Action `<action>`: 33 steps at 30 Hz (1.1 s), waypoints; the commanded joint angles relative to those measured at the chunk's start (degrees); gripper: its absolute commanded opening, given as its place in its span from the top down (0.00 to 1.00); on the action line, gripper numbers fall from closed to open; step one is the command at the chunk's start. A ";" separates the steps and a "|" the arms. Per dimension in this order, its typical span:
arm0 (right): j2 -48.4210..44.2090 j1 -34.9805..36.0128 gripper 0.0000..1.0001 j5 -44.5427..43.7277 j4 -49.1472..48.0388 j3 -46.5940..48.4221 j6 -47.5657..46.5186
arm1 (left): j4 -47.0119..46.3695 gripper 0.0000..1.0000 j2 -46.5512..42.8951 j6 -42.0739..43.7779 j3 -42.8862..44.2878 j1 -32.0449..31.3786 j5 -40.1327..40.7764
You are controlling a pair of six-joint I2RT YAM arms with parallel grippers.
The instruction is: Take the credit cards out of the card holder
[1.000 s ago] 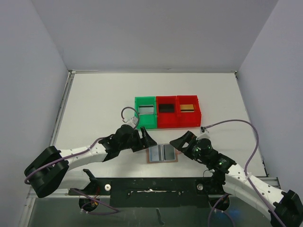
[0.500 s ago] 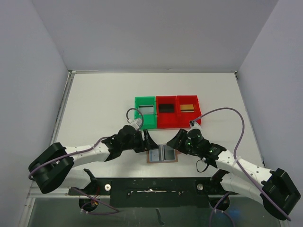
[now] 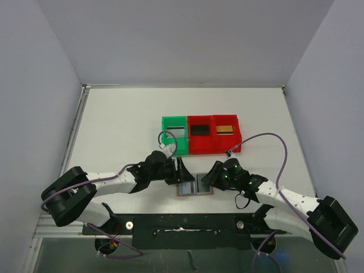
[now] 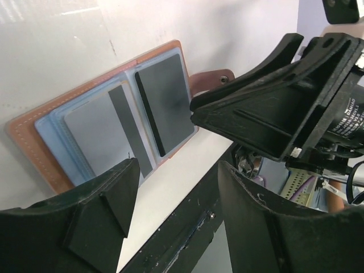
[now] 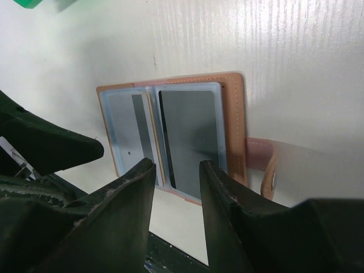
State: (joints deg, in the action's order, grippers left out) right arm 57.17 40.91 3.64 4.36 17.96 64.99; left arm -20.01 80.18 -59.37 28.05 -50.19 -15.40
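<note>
The card holder (image 3: 194,185) lies open and flat near the table's front edge, brown with blue-grey pockets (image 4: 108,128) and a strap tab (image 5: 263,165) on its right. The pockets show grey faces (image 5: 190,133); whether a card sits in them I cannot tell. Credit cards lie in the bins: silver-grey (image 3: 176,132), black (image 3: 199,129), gold-tan (image 3: 226,129). My left gripper (image 3: 182,170) (image 4: 179,170) hovers at the holder's left edge, open and empty. My right gripper (image 3: 211,177) (image 5: 177,168) hovers at its right side, jaws narrowly apart with nothing between them.
A green bin (image 3: 183,149) and two red bins (image 3: 201,149) (image 3: 228,148) stand in a row just behind the card holder. A black rail (image 3: 187,224) runs along the table's near edge. White walls close in the table at left, right and back.
Both grippers have moved in toward the card holder from either side, and both sets of jaws have narrowed, the right more. The holder has not moved.
</note>
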 commanded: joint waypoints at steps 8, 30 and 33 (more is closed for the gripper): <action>5.16 -0.15 0.62 -2.41 2.14 0.11 1.05 | -3.42 0.44 4.99 -0.51 6.51 -1.34 -3.20; 7.12 -0.81 0.61 -2.02 3.13 -0.93 1.23 | 2.60 0.44 10.69 -0.14 9.39 -2.19 0.42; 6.59 -0.82 0.61 -1.64 2.49 -1.44 1.40 | 1.91 0.44 11.09 -0.87 9.31 -2.42 0.16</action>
State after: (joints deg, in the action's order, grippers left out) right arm 63.26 40.47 3.62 3.49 18.96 67.77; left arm -16.69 90.78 -59.79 35.53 -52.10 -15.81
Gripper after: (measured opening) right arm 0.383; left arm 0.558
